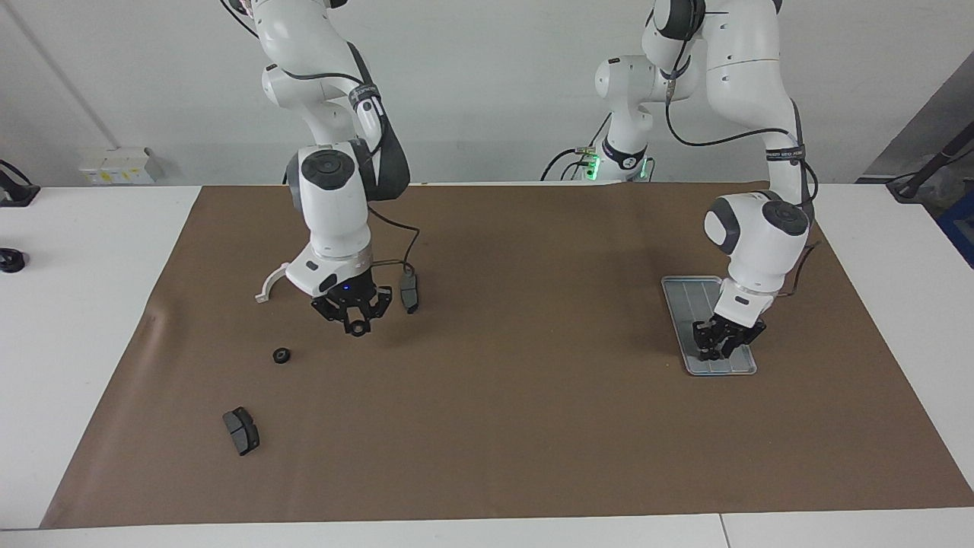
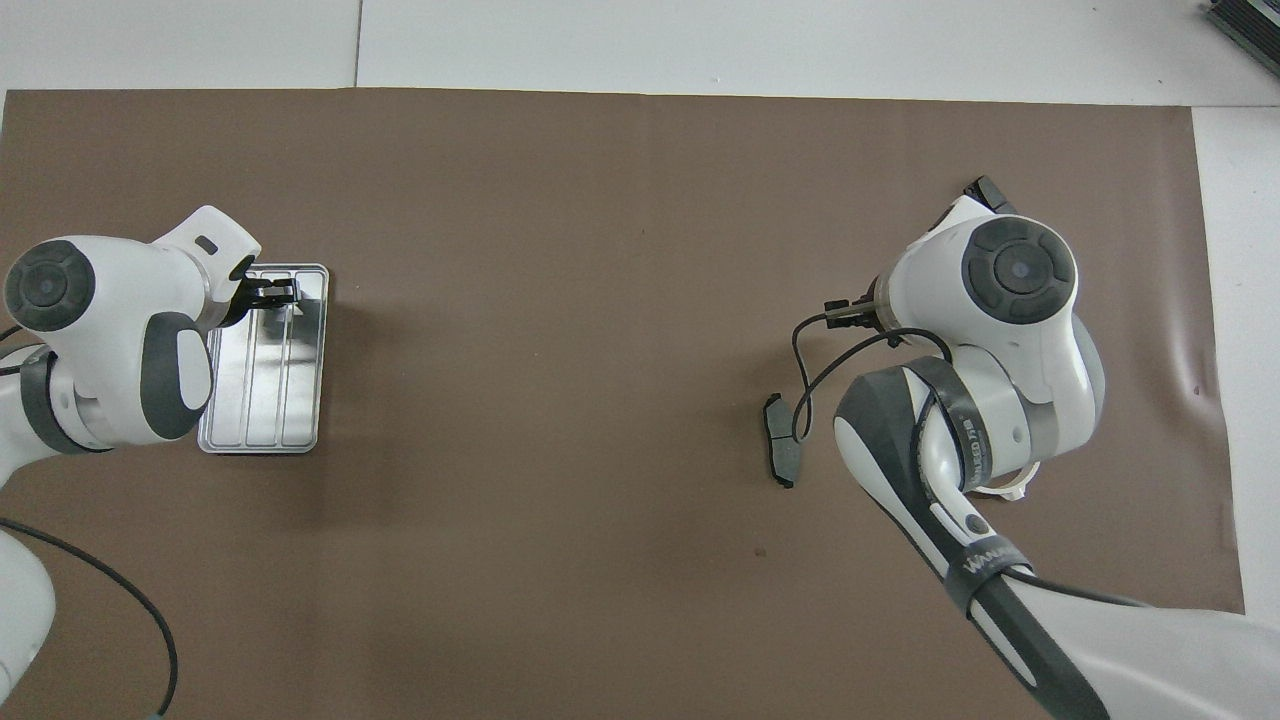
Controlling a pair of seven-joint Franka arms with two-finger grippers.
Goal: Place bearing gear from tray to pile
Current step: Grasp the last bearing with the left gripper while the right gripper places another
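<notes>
The silver tray (image 1: 689,293) (image 2: 265,390) lies toward the left arm's end of the mat. My left gripper (image 1: 715,350) (image 2: 275,293) is down in the tray's end farther from the robots, its fingers closing on a small black bearing gear. My right gripper (image 1: 356,326) hangs over the pile between the white bracket (image 1: 266,285) and a dark brake pad (image 1: 409,293), shut on a ring-shaped bearing gear (image 1: 357,329). Another gear (image 1: 281,355) and a second brake pad (image 1: 241,430) lie on the mat farther from the robots. In the overhead view the right wrist covers part of its gripper.
A brown mat (image 1: 533,426) covers the white table. A loose cable (image 1: 396,255) loops from the right wrist. A small black object (image 1: 11,260) sits at the table's edge at the right arm's end. The overhead view shows the brake pad (image 2: 782,452) beside the right arm.
</notes>
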